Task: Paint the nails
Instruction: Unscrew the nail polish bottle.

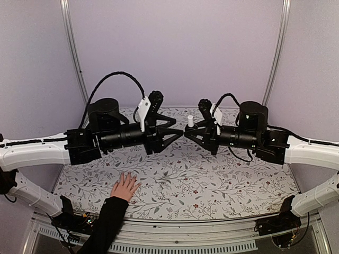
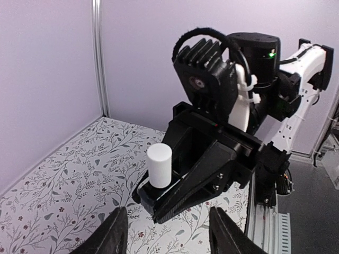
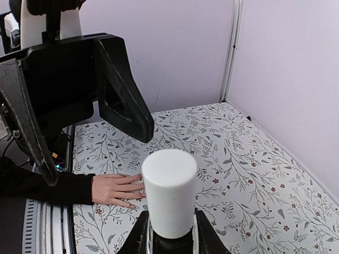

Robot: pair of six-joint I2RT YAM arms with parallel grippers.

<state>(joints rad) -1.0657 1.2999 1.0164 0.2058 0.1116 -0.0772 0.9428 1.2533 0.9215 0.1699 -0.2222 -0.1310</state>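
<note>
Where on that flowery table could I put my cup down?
The flowered cloth lies bare on the near right, between the person's hand and the right arm's base. Crowded: the middle, where the left gripper and the right gripper meet at the white-capped bottle, and the near left by the hand.

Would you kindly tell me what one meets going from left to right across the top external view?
Human hand → left end effector → white-capped bottle, held in the right end effector.
</note>
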